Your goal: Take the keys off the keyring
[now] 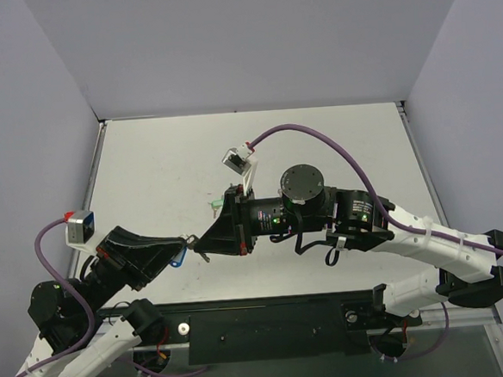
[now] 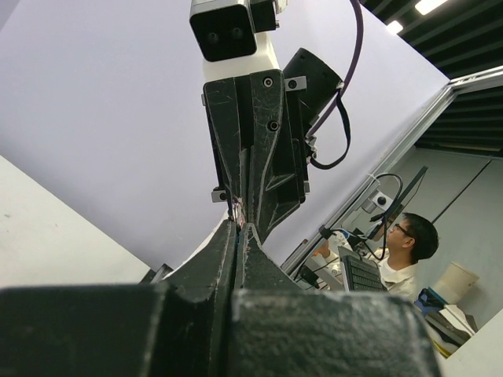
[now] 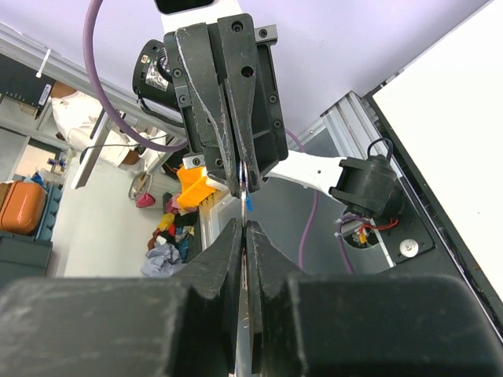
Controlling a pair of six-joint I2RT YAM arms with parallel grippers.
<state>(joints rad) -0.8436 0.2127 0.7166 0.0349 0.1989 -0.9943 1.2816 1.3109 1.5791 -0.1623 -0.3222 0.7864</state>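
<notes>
From above, the two arms meet nose to nose over the near left part of the table (image 1: 317,141). The left gripper (image 1: 189,242) and right gripper (image 1: 200,246) are tip to tip, well clear of the surface. The light-blue tag (image 1: 178,261) of the keyring hangs just under the left fingers. A small green thing (image 1: 211,207) lies on the table just beyond them, untouched.

The left wrist view shows that arm's own black fingers pressed together with no gap. The right gripper's tips come down almost onto them. Whatever is pinched there is too thin to make out from this side.

The right wrist view tells more. Its own fingers are clamped, and a thin bright strip runs between them. I take that for the key (image 3: 245,314), held edge-on. Just ahead, the keyring (image 3: 244,177) shows as a sliver of silver loop nipped in the left gripper's clenched tips, with a fleck of blue below it.

All of it looks feather-light and hard. The smooth metal would likely slip in rubber pads, and the springy split coil should resist opening. My guess is that the key's flat head gives the surest hold. The ring wants gripping on the wire itself, since the dangling tag would only swing.
</notes>
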